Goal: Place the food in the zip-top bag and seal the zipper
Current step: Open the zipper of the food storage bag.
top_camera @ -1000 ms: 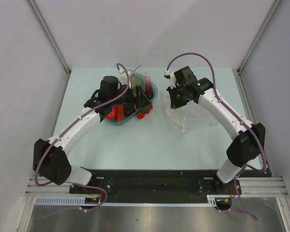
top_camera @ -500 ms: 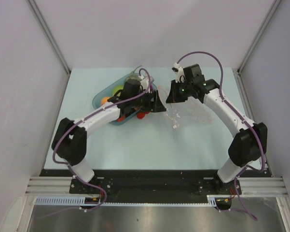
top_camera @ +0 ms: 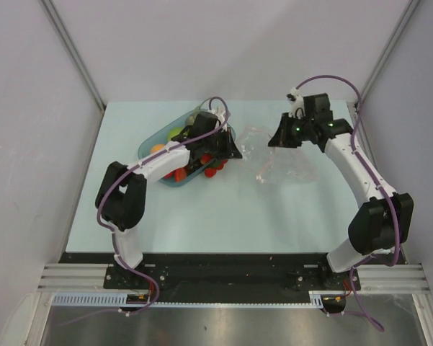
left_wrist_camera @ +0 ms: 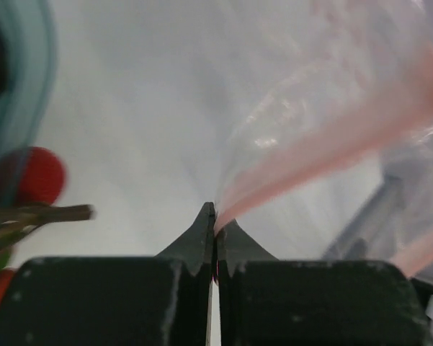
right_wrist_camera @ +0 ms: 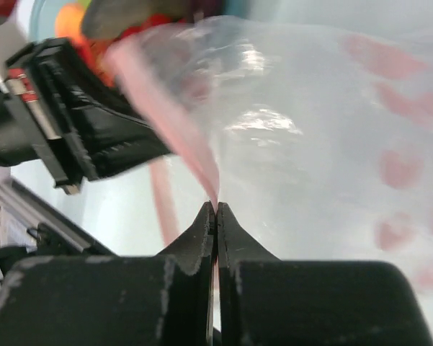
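The clear zip-top bag (top_camera: pixel 288 164) lies right of centre, its mouth held off the table between both grippers. My left gripper (top_camera: pixel 238 153) is shut on the pink zipper strip (left_wrist_camera: pixel 324 148) at the mouth's left side; the jaws meet on it (left_wrist_camera: pixel 215 213). My right gripper (top_camera: pixel 271 143) is shut on the same pink zipper edge (right_wrist_camera: pixel 174 101) at the mouth's right side (right_wrist_camera: pixel 216 208). The food sits in the blue tray (top_camera: pixel 147 148): an orange (top_camera: pixel 157 149), a light green apple (top_camera: pixel 176 133) and small red pieces (top_camera: pixel 180 173). My left arm hides part of the food.
The blue oval tray stands at the back left, its right end just behind my left gripper. A red toy piece (top_camera: pixel 211 171) lies by the tray's near rim. Grey walls close in the table on three sides; both arm bases stand at the near edge.
My left gripper swung right from over the tray to the bag's mouth and shut on its pink edge. My right gripper drew back to the right, still holding the bag.
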Controlling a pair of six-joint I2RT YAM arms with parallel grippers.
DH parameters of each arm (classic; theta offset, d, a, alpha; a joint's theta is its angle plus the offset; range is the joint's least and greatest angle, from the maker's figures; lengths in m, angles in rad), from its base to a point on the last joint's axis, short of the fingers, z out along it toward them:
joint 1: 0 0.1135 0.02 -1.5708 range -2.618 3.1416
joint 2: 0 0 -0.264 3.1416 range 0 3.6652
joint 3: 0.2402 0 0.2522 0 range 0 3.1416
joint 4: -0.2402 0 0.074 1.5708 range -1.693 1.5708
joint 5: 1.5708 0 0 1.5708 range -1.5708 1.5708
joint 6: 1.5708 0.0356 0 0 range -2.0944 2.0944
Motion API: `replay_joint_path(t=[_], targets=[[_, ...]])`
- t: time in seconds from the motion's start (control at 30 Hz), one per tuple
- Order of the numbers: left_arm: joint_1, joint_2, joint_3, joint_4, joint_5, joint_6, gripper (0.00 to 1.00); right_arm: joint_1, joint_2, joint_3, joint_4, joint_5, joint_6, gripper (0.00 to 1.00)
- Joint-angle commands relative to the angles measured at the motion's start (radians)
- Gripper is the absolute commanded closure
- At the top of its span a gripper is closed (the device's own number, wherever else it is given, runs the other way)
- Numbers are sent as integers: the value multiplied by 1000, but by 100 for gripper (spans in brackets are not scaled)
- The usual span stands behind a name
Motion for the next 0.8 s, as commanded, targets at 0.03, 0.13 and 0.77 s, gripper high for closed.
replay_joint_path(t=[0.03,0.13,0.77], targets=[[6,50,152,-333,-300,242,100,-134,-69,11,-62,15,-43,100],[0,44,169,-341,-265,297,93,-145,-81,-24,-67,-7,-58,100],[310,-178,78,-281,41,556,11,-129,-87,-93,88,-88,100,100]])
